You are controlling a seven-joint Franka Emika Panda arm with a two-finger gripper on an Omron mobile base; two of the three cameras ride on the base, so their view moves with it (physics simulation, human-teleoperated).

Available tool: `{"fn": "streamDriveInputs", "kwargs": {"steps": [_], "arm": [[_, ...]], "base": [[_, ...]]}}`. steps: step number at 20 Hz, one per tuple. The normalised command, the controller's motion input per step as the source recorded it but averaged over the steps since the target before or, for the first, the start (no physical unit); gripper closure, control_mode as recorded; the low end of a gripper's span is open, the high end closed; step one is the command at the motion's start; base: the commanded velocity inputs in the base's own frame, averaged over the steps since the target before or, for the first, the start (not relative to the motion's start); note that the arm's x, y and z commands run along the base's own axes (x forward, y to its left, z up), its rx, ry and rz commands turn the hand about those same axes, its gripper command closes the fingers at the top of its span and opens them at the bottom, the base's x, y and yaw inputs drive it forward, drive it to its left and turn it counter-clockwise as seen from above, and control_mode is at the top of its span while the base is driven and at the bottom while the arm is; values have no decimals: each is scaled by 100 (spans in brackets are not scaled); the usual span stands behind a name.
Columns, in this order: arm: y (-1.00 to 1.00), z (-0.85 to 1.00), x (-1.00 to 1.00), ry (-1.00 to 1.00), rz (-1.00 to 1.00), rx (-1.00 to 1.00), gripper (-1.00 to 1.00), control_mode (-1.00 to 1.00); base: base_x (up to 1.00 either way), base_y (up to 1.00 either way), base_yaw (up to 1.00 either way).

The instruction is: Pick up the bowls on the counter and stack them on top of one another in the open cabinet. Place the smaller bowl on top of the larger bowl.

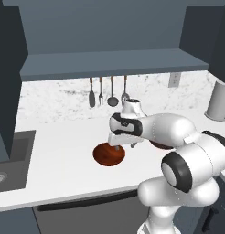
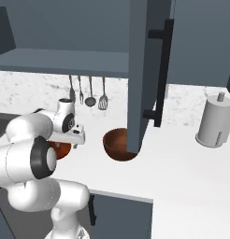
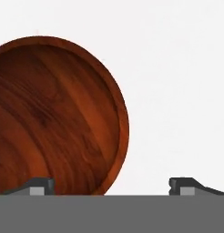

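The smaller bowl [image 1: 108,155], shallow and reddish-brown, rests on the white counter [image 1: 64,141]. In the hand view this smaller bowl [image 3: 54,118] lies to the left, and its right rim falls between the two fingertips. My gripper [image 3: 111,186] is open, pointing down just above that rim; from the left base it appears as gripper [image 1: 121,145] over the bowl's far edge. The larger bowl [image 2: 118,144], deep and dark brown, stands to the right on the counter. The open cabinet [image 1: 109,64] hangs above with a bare shelf.
The cabinet's open door [image 2: 145,74] hangs down in front of the larger bowl. Utensils [image 1: 107,91] hang on the marble backsplash. A sink [image 1: 9,160] is sunk into the counter at the left. A paper towel holder [image 2: 214,122] stands at the right.
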Motion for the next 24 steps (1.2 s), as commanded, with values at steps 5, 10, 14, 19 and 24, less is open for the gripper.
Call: {"fn": "streamDriveInputs", "kwargs": {"steps": [5, 10, 14, 19, 24], "arm": [[2, -24, 16, -4, -5, 0, -100, -100], [7, -40, 1, 0, -2, 0, -100, -100], [10, -35, 2, 0, -1, 0, -100, -100], [0, -34, 7, 0, -1, 2, -100, -100], [0, -5, 3, 0, -1, 1, 100, -100]], "base": [[0, 0, 0], [0, 0, 0], [0, 0, 0], [0, 0, 0], [0, 0, 0]]}}
